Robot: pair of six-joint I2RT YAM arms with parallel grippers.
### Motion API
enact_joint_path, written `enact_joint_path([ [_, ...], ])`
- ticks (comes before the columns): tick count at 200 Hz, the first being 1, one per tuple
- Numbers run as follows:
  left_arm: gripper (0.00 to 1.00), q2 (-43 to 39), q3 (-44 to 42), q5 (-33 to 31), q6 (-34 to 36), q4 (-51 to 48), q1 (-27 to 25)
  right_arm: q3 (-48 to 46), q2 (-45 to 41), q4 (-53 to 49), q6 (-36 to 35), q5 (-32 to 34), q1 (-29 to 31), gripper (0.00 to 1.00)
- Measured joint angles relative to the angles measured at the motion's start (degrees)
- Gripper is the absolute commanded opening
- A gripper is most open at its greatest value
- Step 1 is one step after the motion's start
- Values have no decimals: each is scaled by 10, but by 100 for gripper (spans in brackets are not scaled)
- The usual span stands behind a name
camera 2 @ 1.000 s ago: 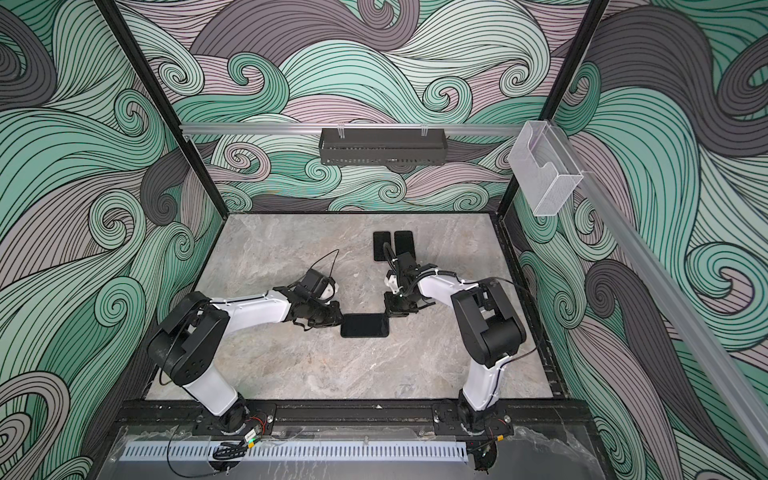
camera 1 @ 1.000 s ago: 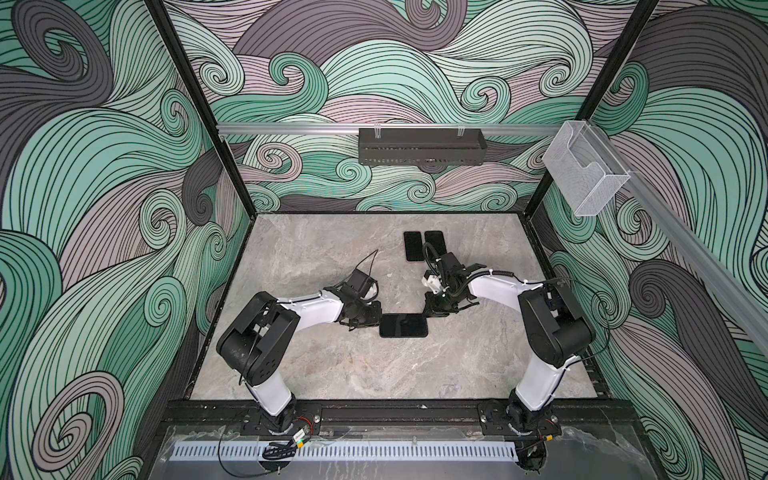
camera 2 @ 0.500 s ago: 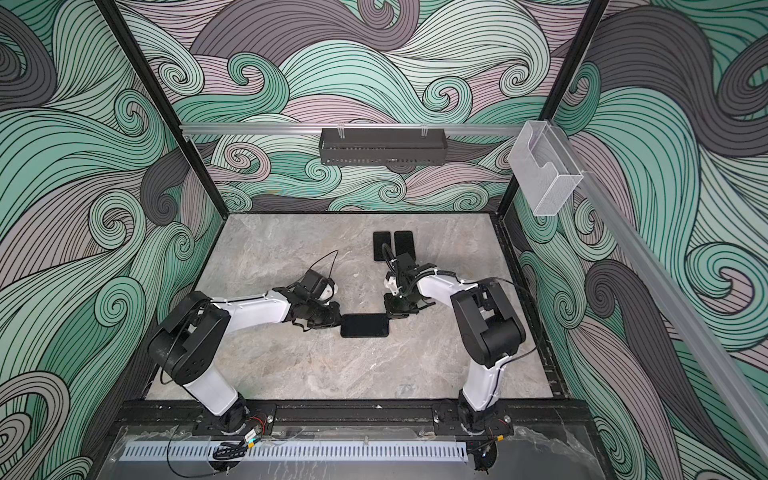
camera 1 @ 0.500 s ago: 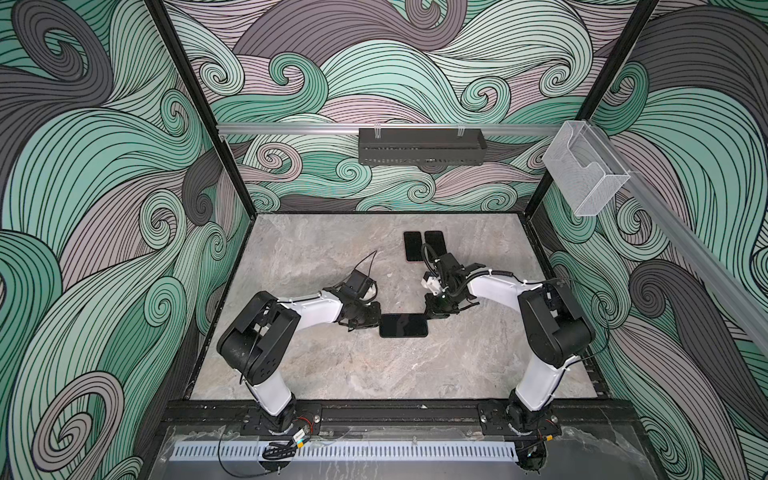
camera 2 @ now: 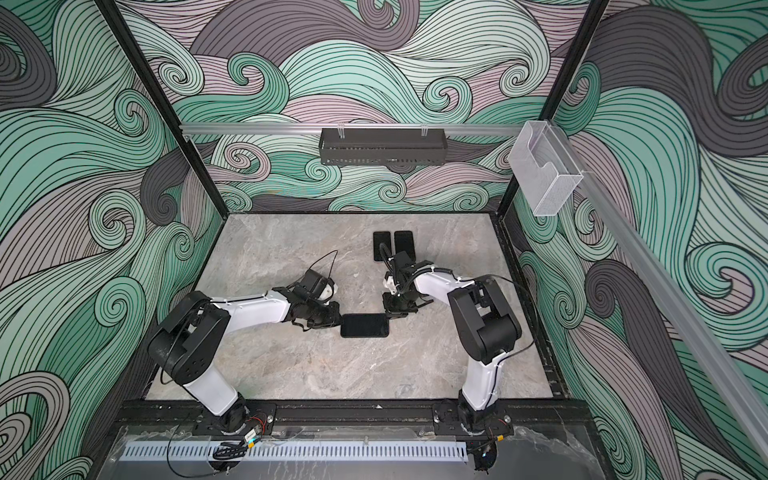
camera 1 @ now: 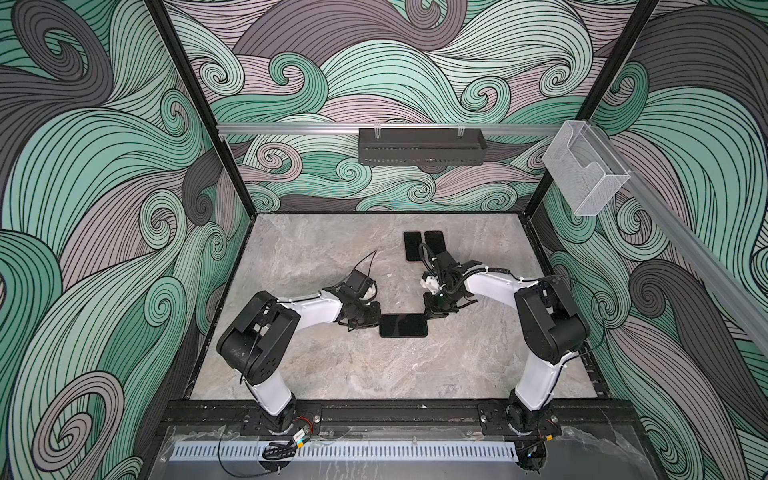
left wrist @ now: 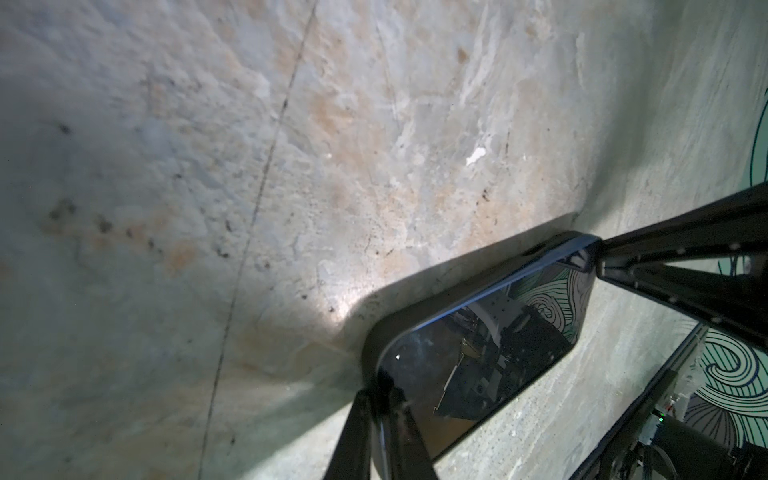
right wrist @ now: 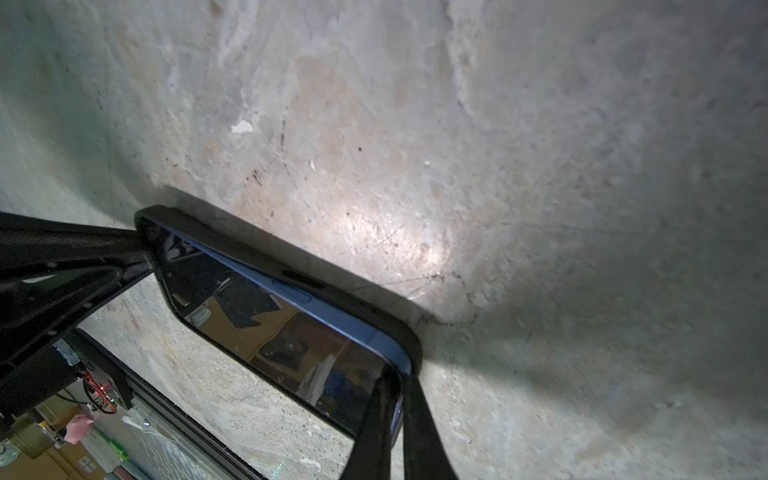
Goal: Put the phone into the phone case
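A dark phone (camera 1: 403,325) lies flat mid-table inside a black phone case, also seen in the other top view (camera 2: 365,325). My left gripper (camera 1: 376,322) is at its left end. In the left wrist view its jaws (left wrist: 384,399) are shut over the phone case (left wrist: 415,316) at a corner. My right gripper (camera 1: 430,316) is at the far right corner. There its jaws (right wrist: 395,386) are pinched on the phone's blue edge (right wrist: 332,318), which stands slightly above the case rim (right wrist: 332,286) along that long side.
Two more flat black slabs (camera 1: 412,246) (camera 1: 434,241) lie side by side at the back of the marble table (camera 1: 332,374), just behind the right wrist. A black rack (camera 1: 422,151) and a clear bin (camera 1: 584,174) hang on the walls.
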Motion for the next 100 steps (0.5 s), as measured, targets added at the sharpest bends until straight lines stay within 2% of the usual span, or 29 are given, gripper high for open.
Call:
enact_joint_path([
  [100,12,0,-2,4,0,0,4,-1,8,4,33,-5,2,8],
])
